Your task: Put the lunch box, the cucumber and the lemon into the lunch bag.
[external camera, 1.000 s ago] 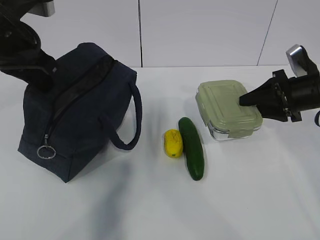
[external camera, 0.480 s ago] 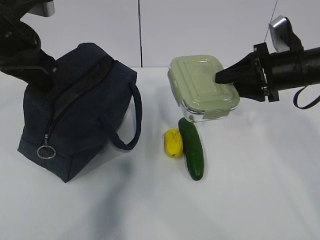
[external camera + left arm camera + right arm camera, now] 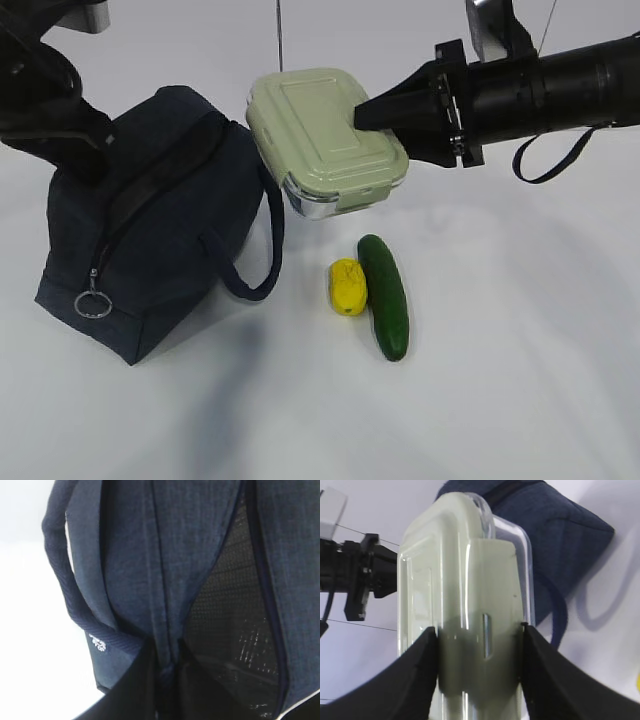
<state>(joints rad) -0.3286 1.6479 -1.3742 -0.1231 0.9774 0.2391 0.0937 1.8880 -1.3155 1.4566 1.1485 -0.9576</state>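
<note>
The sage-lidded lunch box [image 3: 322, 135] hangs tilted in the air, just right of the lunch bag's top. My right gripper [image 3: 365, 115] is shut on its end; the right wrist view shows both black fingers [image 3: 427, 650] pressed against the lunch box [image 3: 465, 580]. The navy lunch bag [image 3: 160, 230] stands at the left with its top zipper parted. My left gripper [image 3: 167, 667] is shut on a fold of fabric at the bag's [image 3: 130, 555] opening, beside the dark mesh interior. The lemon [image 3: 347, 286] and the cucumber [image 3: 384, 295] lie side by side on the table, below the lunch box.
The bag's loop handle [image 3: 262, 240] droops toward the lemon. A metal ring pull [image 3: 92, 303] hangs at the bag's near left corner. My left arm [image 3: 50, 100] rises behind the bag. The white table [image 3: 500, 380] extends to the right and front.
My right gripper has lifted the lunch box off the table and carried it up and to the left, toward the bag. The left arm, bag, lemon and cucumber have stayed put.
</note>
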